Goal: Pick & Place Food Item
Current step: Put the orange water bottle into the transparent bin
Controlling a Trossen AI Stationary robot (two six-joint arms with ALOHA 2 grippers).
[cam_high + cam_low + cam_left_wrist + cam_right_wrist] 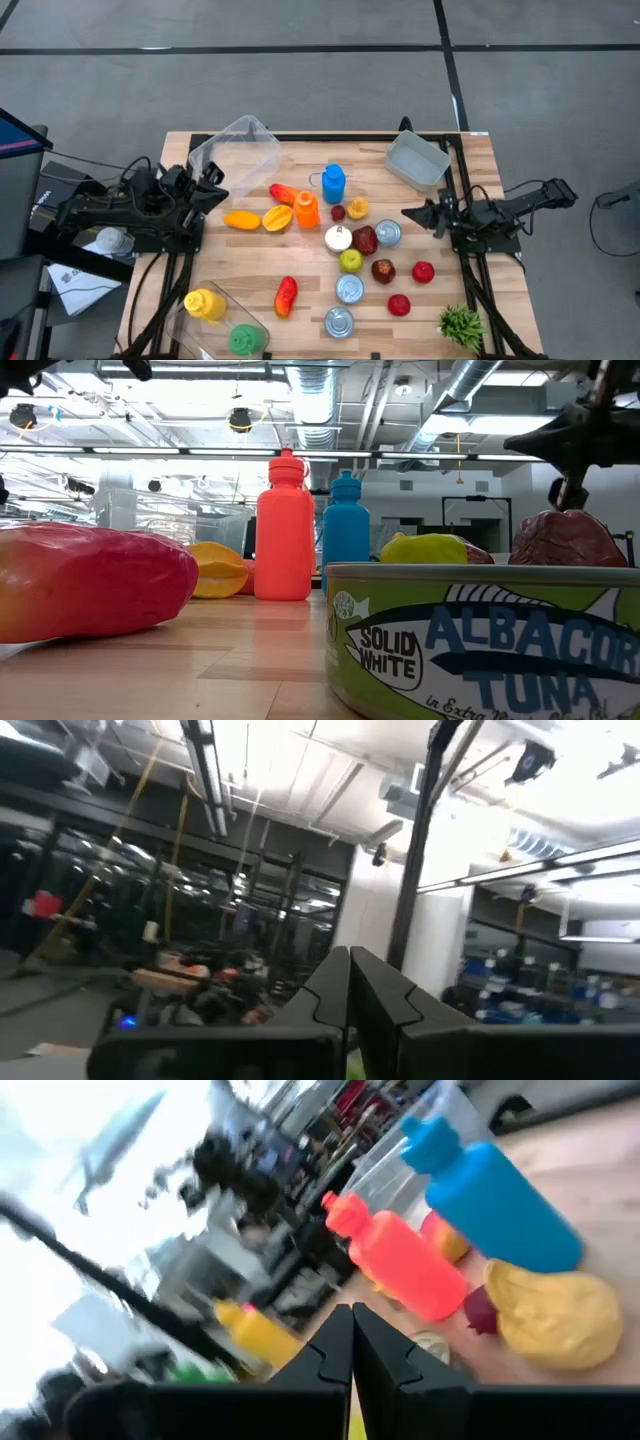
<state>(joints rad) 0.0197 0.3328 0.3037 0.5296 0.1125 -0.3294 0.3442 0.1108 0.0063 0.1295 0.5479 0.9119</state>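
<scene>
Nothing placed yet — table [200,270] is covered with loose food [350,262], back bins [418,160] look empty. Left gripper [215,190] and right gripper [410,213] are pinched together, nothing held — whole pick remains.

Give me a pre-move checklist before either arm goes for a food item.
1. Left end effector empty and shut, at the table's left edge: ok.
2. Right end effector empty and shut, near the silver can: ok.
3. Fingers open for a pick: not ok, both shut.
4. Grey bin upright at the back right: ok.
5. Clear tub upright: ok.
6. Target item chosen: cannot tell.
</scene>
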